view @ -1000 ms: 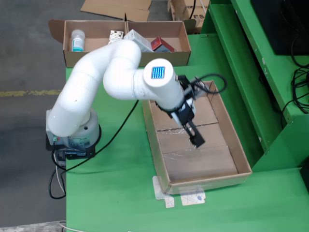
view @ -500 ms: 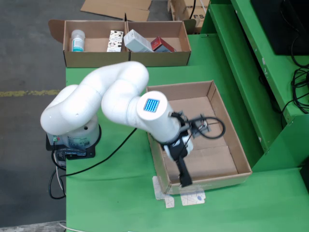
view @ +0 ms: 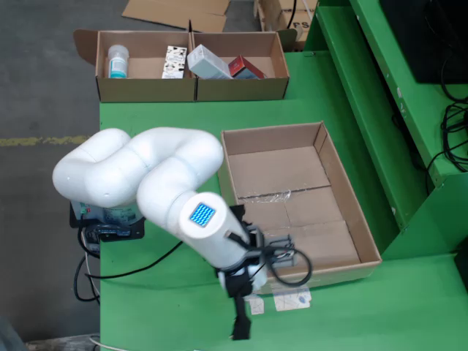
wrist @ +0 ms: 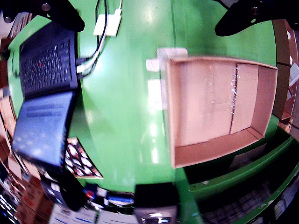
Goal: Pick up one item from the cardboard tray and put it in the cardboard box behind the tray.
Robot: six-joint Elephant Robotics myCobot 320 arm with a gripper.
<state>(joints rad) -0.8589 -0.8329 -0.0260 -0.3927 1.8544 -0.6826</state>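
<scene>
Black pincer (view: 241,311), grip unclear, hangs beside one bare tray (view: 333,175); behind, box (view: 191,86) holds four items.

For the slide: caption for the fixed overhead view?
White arm beside an empty cardboard tray; items sit in the box behind.

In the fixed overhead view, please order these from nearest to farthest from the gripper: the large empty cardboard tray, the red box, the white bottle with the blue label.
From the gripper, bottom centre:
1. Large empty cardboard tray, just above and right of it.
2. Red box, in the far divided carton's right compartment.
3. White bottle with blue label, in its left compartment, top left.
</scene>
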